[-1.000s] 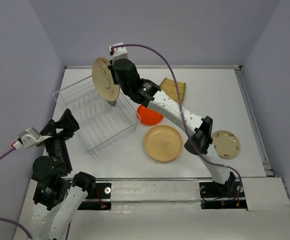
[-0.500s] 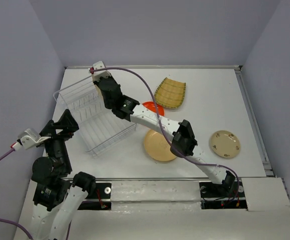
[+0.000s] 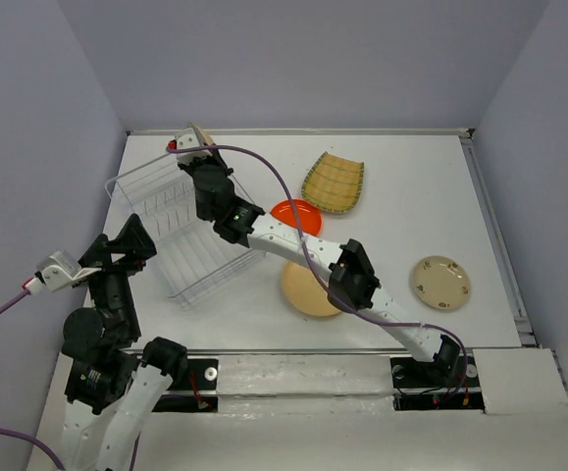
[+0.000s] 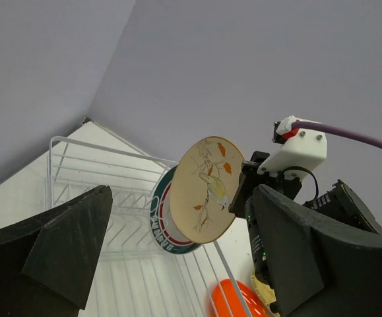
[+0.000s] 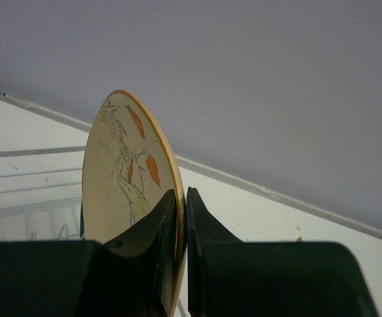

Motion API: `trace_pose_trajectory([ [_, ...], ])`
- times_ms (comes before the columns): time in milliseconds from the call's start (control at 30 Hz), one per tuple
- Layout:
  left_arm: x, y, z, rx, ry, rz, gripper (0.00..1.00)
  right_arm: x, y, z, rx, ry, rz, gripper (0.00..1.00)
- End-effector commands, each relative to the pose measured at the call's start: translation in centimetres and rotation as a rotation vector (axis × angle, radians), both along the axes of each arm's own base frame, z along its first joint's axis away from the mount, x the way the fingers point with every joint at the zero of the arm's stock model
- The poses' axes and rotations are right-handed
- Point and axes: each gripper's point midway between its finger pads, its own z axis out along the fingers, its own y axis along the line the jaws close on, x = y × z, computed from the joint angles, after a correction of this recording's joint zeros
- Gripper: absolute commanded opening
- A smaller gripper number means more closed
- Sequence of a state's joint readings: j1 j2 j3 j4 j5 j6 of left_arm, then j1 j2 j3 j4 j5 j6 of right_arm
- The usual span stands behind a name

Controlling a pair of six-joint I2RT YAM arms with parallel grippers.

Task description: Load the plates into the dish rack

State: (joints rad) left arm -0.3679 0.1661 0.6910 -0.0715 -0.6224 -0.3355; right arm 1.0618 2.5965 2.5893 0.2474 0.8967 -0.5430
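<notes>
Lavender walls close in a white table (image 3: 411,186), seen from above and from both wrists. A white wire rack (image 3: 180,240) sits at the table's left side, set at an angle. The right arm stretches across to the rack's far end, its gripper (image 5: 181,198) clamped on the edge of a cream plate (image 4: 204,188) painted with leaves. That plate stands upright on edge over the rack's far end. Just behind it, a green-rimmed plate (image 4: 161,228) already stands in the wires. Whether the cream plate's bottom edge has reached the wires cannot be told from these views.

The left gripper (image 3: 125,245) hovers near the rack's near corner, fingers wide apart, holding nothing.

Four plates lie flat on the table: an orange plate (image 3: 298,211) just beside the rack, a woven plate (image 3: 335,183) beyond it, a tan plate (image 3: 303,292) partly under the right arm, and a small plate (image 3: 440,282) well apart at the right.

The step in hand looks to be seating the cream plate. To do it well, keep the plate vertical and parallel to the green-rimmed one. Lower it straight down into the neighbouring gap between prongs. Let go only once its edge rests on the wires, so it cannot tip or knock its neighbour.
</notes>
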Motion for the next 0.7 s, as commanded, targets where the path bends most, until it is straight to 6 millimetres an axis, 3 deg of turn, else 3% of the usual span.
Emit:
trace_pose_trajectory([
  [0,-0.2,0.2,1.8,-0.031,-0.062,0.004,0.99,-1.0,-3.0,8.7,0.230,-0.154,-0.047,0.07],
  [133,0.0,0.0,1.7,-0.024,-0.056,-0.001,0.99,-0.9,-2.5,8.1,0.228,-0.135,-0.025,0.07],
  [500,-0.4,0.1,1.8,-0.026,-0.068,-0.002,0.99,0.2,0.6,-0.2,0.188,0.000,0.020,0.07],
  [667,-0.4,0.1,1.7,-0.024,-0.067,-0.004,0.99,0.1,1.6,-2.1,0.190,0.053,0.066,0.07],
])
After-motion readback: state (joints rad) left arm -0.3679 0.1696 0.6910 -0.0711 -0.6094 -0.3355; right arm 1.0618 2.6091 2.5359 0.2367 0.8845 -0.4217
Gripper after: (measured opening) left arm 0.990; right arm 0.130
